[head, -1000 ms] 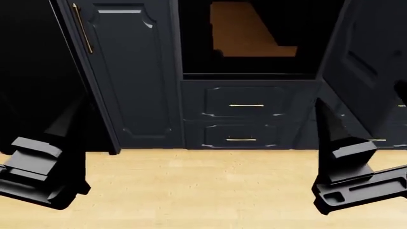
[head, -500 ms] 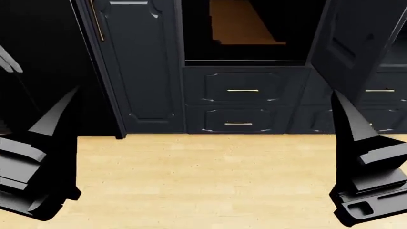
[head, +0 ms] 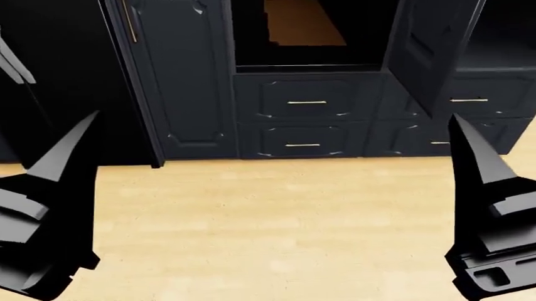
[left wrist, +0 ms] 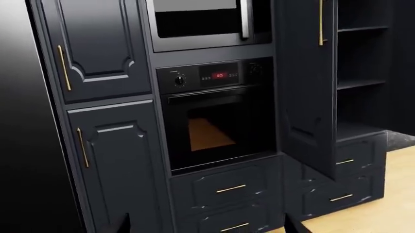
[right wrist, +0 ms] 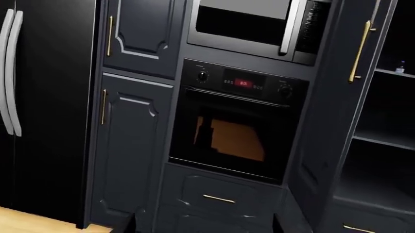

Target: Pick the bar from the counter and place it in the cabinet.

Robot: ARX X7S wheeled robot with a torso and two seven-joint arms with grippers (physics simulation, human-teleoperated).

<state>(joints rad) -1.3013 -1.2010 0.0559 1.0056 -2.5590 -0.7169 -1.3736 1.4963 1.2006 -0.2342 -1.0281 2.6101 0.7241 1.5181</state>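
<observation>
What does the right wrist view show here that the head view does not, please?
Only the right wrist view shows the microwave and the oven's control panel. Only the head view shows the left gripper and the right gripper. Both show the cabinet, its open door and the oven window.

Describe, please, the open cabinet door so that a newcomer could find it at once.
Start at the tall dark navy cabinet and find the built-in oven with its red display. The open cabinet door stands just beside the oven, swung outward before bare shelves. Unlike the closed panelled doors on the oven's other side, it stands ajar.
</observation>
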